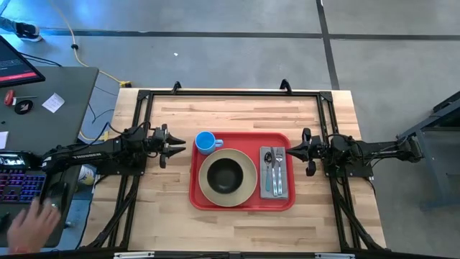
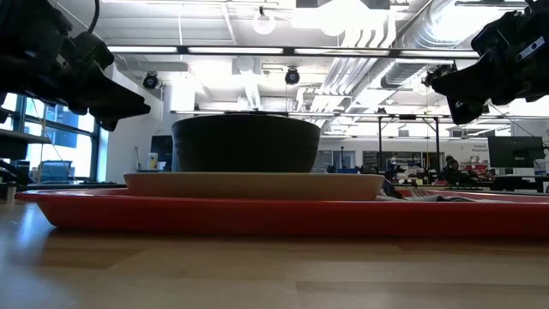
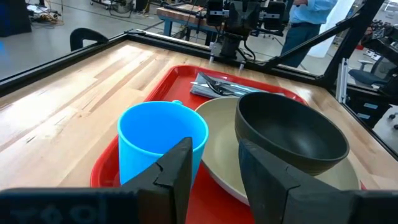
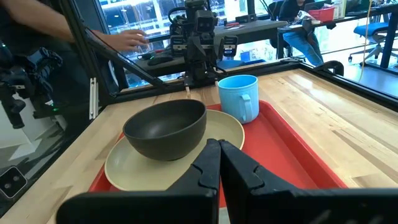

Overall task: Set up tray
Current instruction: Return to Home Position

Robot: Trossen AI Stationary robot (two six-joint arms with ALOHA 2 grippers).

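Observation:
The red tray (image 1: 277,203) lies flat on the wooden table. On it rests a beige plate (image 1: 246,188) with a dark bowl (image 1: 226,174) sitting in it, a blue mug (image 1: 206,142) at the far left corner, and cutlery on a grey napkin (image 1: 274,173) at the right. My left gripper (image 1: 172,146) hovers open just left of the tray, above the table. My right gripper (image 1: 291,150) hovers shut just right of the tray's far right corner. Neither touches anything.
A black metal frame (image 1: 230,93) runs around the table's far and side edges. Bare wood lies between tray and far edge. A desk with a keyboard (image 1: 21,183) and a person's hand (image 1: 32,226) is off the table's left.

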